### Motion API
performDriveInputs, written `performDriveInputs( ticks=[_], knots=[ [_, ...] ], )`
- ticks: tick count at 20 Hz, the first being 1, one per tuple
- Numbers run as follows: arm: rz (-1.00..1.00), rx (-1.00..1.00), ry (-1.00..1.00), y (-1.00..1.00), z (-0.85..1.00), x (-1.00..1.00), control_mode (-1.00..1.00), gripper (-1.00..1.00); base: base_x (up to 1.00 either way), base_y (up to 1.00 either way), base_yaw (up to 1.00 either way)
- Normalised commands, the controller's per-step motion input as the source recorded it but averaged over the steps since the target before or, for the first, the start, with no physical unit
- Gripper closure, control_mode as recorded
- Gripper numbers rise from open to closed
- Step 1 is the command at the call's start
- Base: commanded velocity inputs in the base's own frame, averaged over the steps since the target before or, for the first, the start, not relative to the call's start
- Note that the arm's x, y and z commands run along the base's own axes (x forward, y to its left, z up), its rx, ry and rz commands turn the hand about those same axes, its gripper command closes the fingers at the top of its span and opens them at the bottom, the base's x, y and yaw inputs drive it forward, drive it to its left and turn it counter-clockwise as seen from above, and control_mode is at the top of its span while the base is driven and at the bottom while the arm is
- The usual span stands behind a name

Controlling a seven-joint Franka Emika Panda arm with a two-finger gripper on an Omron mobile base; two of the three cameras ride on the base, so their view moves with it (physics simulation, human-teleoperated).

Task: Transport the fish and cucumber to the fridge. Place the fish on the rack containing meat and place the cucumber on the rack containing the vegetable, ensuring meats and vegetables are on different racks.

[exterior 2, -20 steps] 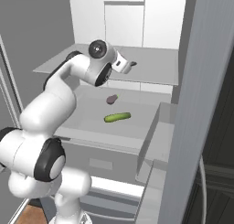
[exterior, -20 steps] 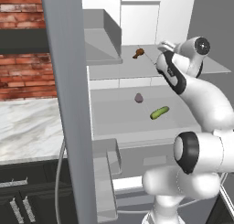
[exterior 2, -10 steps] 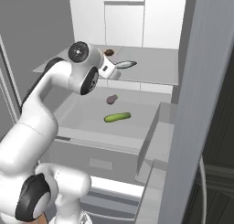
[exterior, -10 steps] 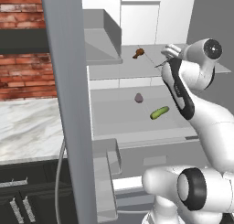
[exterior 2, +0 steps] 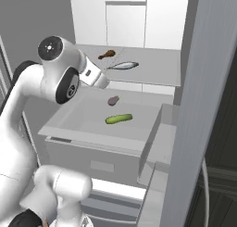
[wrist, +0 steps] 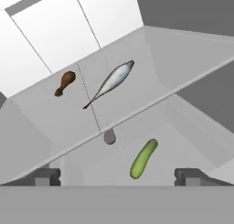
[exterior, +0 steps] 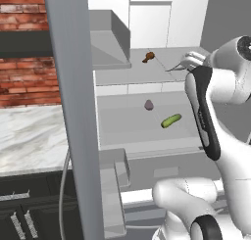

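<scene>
On the rack containing meat (wrist: 151, 72), the fish (wrist: 109, 82) lies just beside the meat (wrist: 65, 82); one shelf below that rack, the cucumber (wrist: 143, 158) rests near the vegetable (wrist: 109, 136). Both placements look done. The gripper (wrist: 116, 177) is spread wide, holding nothing.

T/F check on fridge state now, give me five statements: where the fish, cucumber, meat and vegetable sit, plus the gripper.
1. The fish lies on the upper shelf beside the meat. True.
2. The cucumber is on the same shelf as the fish. False: it lies on the lower shelf, near the vegetable.
3. The gripper is closed on the fish. False: it is open and holds nothing; the fish lies free on the shelf.
4. The vegetable touches the cucumber. False: there is a gap between them.
5. Meat and vegetable are on different shelves. True.
</scene>
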Motion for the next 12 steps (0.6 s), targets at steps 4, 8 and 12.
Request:
performDriveInputs(
  ticks=[4, 8, 12],
  knots=[
    [0.06, -0.11, 0.0, 0.12, -0.09, -1.0, -1.0, -1.0, 0.0, 0.0, 0.0],
    [0.12, -0.13, -0.01, 0.11, -0.15, -1.0, -1.0, -1.0, 0.0, 0.0, 0.0],
    [0.28, -0.11, -0.01, 0.13, -0.05, -1.0, -1.0, -1.0, 0.0, 0.0, 0.0]
  ],
)
